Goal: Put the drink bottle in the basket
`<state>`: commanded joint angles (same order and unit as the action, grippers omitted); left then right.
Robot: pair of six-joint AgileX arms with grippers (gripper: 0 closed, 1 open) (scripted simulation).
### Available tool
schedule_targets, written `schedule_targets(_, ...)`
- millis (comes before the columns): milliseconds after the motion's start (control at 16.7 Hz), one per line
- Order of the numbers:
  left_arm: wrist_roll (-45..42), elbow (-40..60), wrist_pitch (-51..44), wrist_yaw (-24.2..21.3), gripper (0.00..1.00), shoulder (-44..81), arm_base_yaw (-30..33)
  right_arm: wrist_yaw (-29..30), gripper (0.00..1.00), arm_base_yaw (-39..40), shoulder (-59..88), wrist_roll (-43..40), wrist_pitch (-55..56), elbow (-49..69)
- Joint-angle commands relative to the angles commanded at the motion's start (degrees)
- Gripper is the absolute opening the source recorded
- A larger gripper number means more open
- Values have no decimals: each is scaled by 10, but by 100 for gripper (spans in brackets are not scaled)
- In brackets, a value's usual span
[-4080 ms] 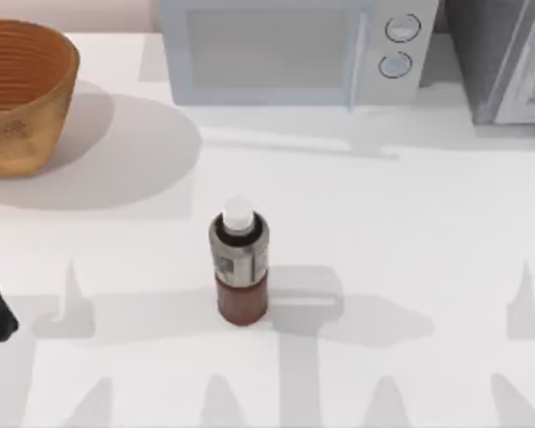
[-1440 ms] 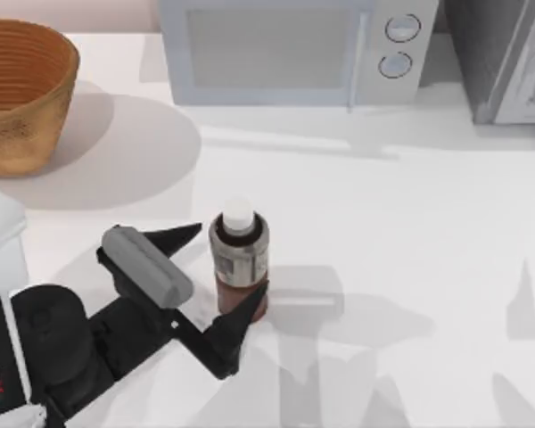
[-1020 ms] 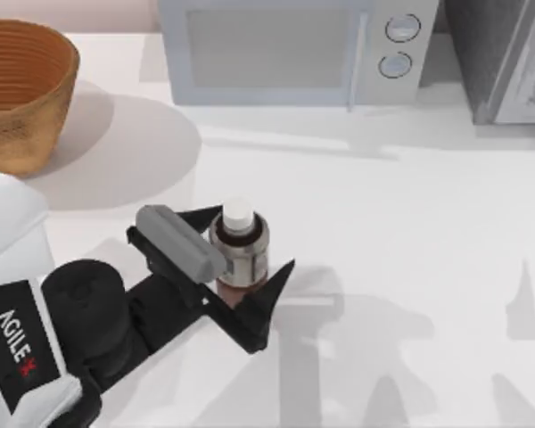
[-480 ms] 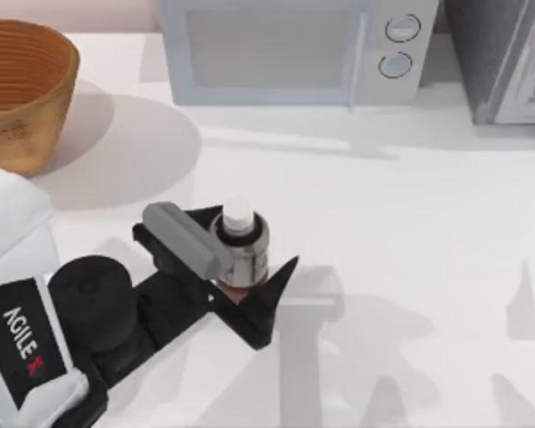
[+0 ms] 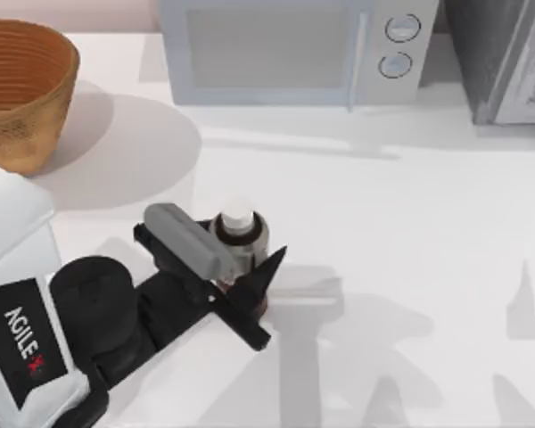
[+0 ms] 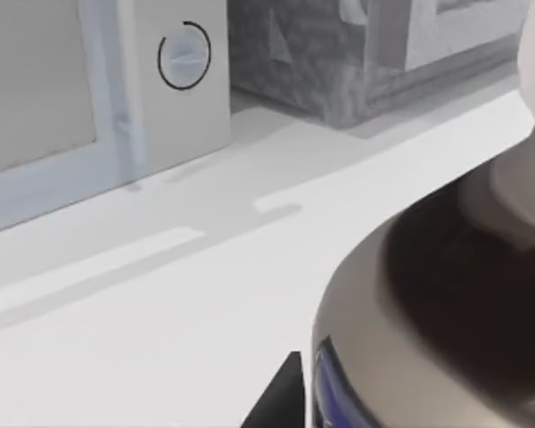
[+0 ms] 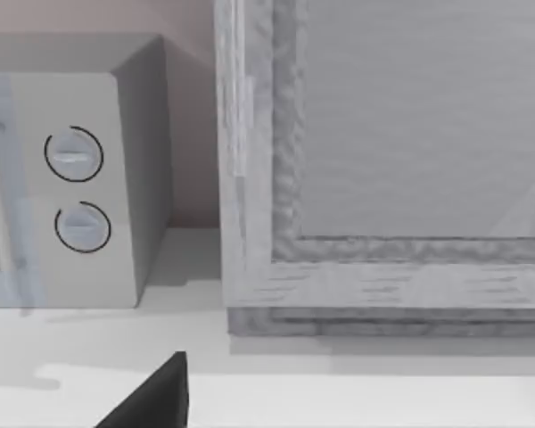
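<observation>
Step in hand: the grasp. In the top view my left claw (image 5: 234, 267) sits low on the surface (image 5: 410, 232), reaching in from about 8 o'clock of the drink bottle (image 5: 239, 241). One dark finger lies along the bottle's 9 o'clock side, partly under the grey wrist block, and the other presses at its 5 o'clock side. The fingers look pressed in against the lower body, so I judge the claw to be pinching the bottle.

The bottle stands upright near the middle of the surface, white cap up. The left wrist view has the bottle's shoulder (image 6: 446, 303) very close to the lens, consistent with a bottle seated between the fingers. I see no sign of it being off the surface; I judge the lift not yet begun.

The basket (image 5: 22, 94) stands at the far left corner, at about 10 o'clock from the bottle and well apart from it. A microwave (image 5: 285, 49) stands at 12 o'clock.

Of my right arm, a dark finger tip (image 7: 156, 397) is seen in its wrist view, facing the microwave and a grey cabinet (image 7: 383, 160); whether that claw is spread I cannot tell.

Next move, in my judgement: raise the bottle straight up, high enough to pass over the basket's rim, carry it toward 10 o'clock, then release above the basket's interior. The grip should hold firm enough that the bottle does not tilt in transit.
</observation>
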<state>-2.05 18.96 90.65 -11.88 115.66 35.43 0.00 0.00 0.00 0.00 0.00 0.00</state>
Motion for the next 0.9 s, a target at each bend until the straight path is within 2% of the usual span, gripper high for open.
schedule_targets(180,0,0,0,0,2,0,0,0,100,0,0,0,0,0)
schedule_targets(240,0,0,0,0,0,0,0,0,100,0,0,0,0,0)
schedule_targets(900,-3,16,-4,-3,0,-15,-6,0,100,0,0,0,0,0)
